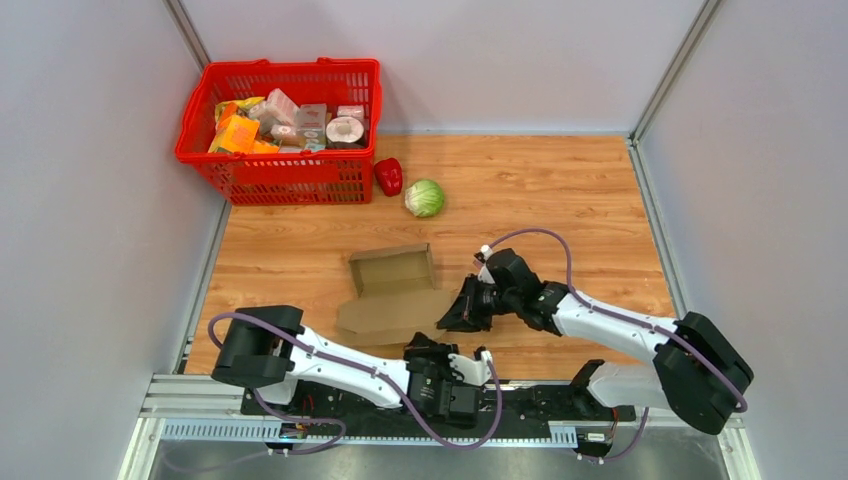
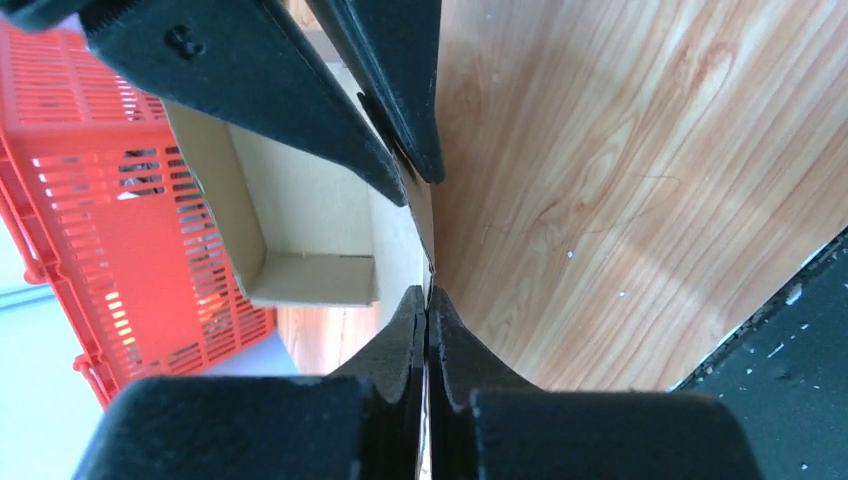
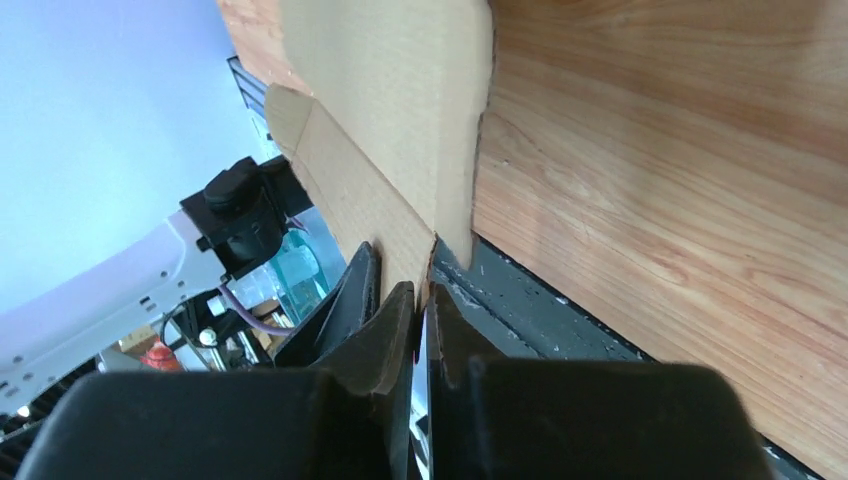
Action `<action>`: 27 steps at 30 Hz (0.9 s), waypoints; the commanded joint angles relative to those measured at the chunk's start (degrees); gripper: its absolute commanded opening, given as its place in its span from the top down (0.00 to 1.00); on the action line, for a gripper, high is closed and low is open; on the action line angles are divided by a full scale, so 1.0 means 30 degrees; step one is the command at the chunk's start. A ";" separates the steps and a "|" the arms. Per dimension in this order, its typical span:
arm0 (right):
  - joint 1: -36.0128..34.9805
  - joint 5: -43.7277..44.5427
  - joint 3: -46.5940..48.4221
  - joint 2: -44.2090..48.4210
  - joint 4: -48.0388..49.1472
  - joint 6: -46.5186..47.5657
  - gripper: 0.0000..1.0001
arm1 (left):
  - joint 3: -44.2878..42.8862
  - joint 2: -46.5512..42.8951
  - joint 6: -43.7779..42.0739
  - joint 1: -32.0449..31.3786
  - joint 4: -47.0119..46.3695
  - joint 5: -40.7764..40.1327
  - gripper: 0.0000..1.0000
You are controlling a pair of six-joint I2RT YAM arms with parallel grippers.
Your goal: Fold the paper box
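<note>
**Both jaws pinch the loose flap of the paper box, ready for the fold**

The paper box (image 1: 392,290) lies mid-surface (image 1: 560,190), its tray part toward the red basket (image 1: 230,165) and a flat flap toward the arms. The left gripper (image 2: 428,300) has its jaws closed on the flap's near edge. The right gripper (image 3: 422,295) has its jaws closed on the flap's right edge. My judgement: lift both edges together, swing the flap about its crease, and go slowly so the tray does not slide or the cardboard buckle.
</note>
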State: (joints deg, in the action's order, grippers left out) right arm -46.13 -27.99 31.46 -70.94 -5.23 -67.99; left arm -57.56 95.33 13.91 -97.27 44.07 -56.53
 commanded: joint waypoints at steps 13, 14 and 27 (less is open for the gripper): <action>0.5005 0.6946 0.6093 0.6125 -1.1963 1.3223 0.09 | -0.4189 -0.7046 0.7278 0.3094 0.5340 0.4161 1.00; 0.4976 0.7217 0.6181 0.6126 -1.2256 1.3344 0.09 | -0.4801 -0.7340 0.9143 0.3563 0.5812 0.4602 1.00; -0.7172 1.1726 0.3517 0.6771 -0.5204 1.6296 0.07 | -0.5419 -1.1358 2.3127 1.2412 0.9003 0.9500 1.00</action>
State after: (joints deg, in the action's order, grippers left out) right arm -55.46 -1.80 41.25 -52.05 -32.69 -26.22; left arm -72.79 61.54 65.43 -64.07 65.23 -33.61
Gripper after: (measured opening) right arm 0.925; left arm 0.008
